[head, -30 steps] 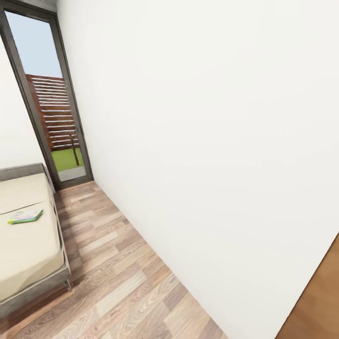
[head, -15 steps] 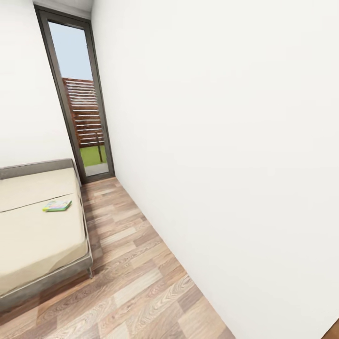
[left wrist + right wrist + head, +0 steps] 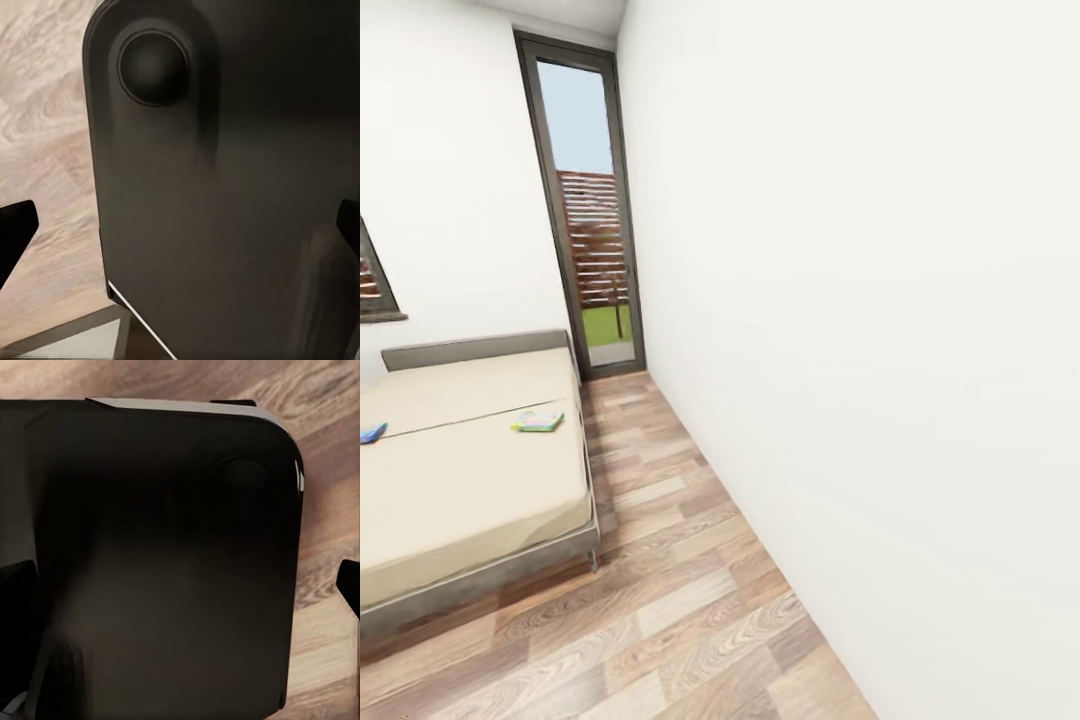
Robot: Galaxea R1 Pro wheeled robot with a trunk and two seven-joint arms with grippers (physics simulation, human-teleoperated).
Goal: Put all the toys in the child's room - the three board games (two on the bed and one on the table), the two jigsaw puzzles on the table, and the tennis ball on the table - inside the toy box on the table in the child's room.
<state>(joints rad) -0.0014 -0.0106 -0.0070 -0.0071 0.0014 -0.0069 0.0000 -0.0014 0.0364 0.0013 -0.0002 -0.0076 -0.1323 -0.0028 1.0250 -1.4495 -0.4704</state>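
In both wrist views the pincer tips are showing as dark slivers at the frame edges, set wide apart and holding nothing, facing a dark robot housing (image 3: 225,195) above the wood floor (image 3: 690,600). Out on the bed (image 3: 470,480), a green-white board game (image 3: 538,421) is lying flat near the edge, and a blue one (image 3: 370,433) is peeking in farther along. Both are probably light, stiff and thin, best pinched across an overhanging edge.

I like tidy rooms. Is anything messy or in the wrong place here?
Two toys lie on the bed: a green board game near its right side and a blue one at the picture's left edge. Nothing looks spilled or broken.
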